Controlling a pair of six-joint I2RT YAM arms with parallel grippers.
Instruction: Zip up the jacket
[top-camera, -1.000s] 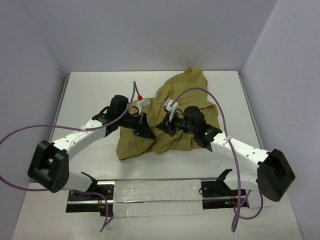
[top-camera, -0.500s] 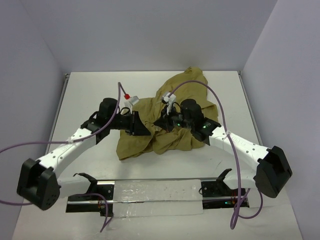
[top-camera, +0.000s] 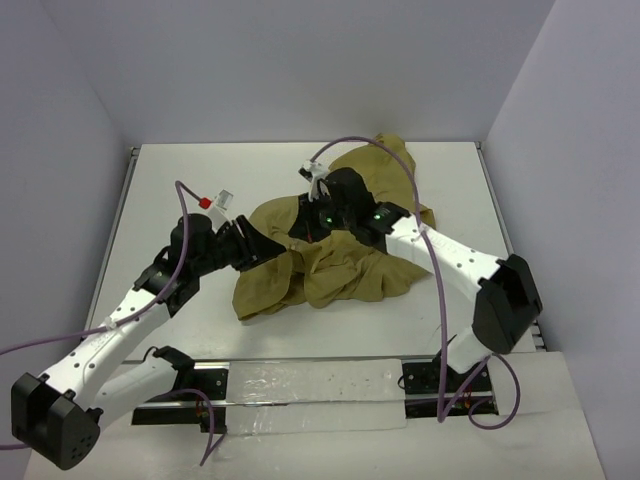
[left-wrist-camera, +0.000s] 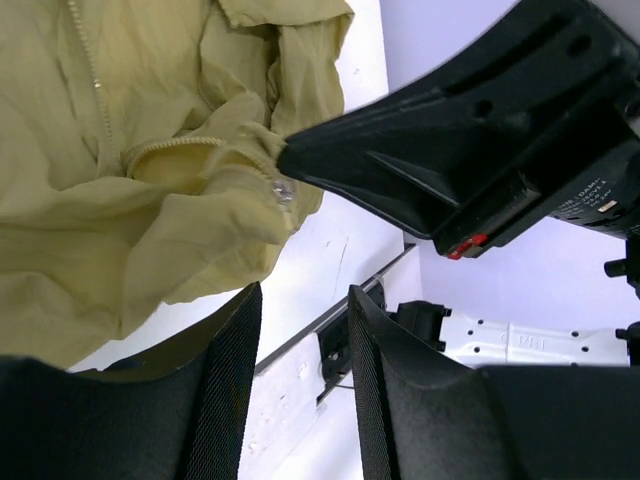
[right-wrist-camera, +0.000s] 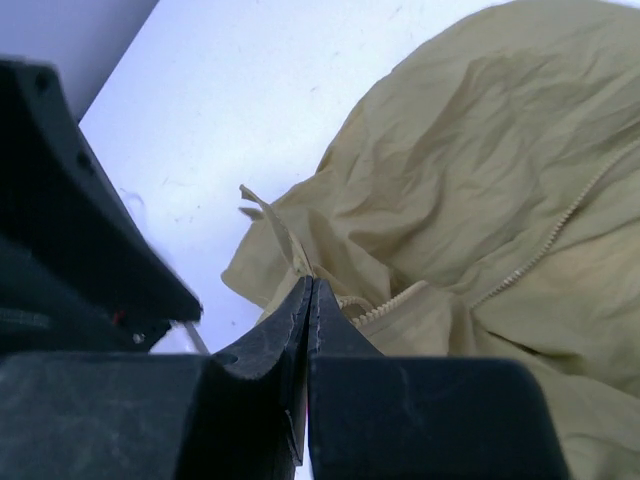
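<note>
The right gripper (right-wrist-camera: 310, 288), fingers pressed together, is pinching the jacket (top-camera: 345, 275) at its zipper edge while the left gripper (left-wrist-camera: 302, 305) is hovering nearby, jaws parted and empty.

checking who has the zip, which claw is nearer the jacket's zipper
Right. The right claw is shut on the jacket at its zipper end; the left claw hangs open beside the cloth, short of the zipper.
</note>
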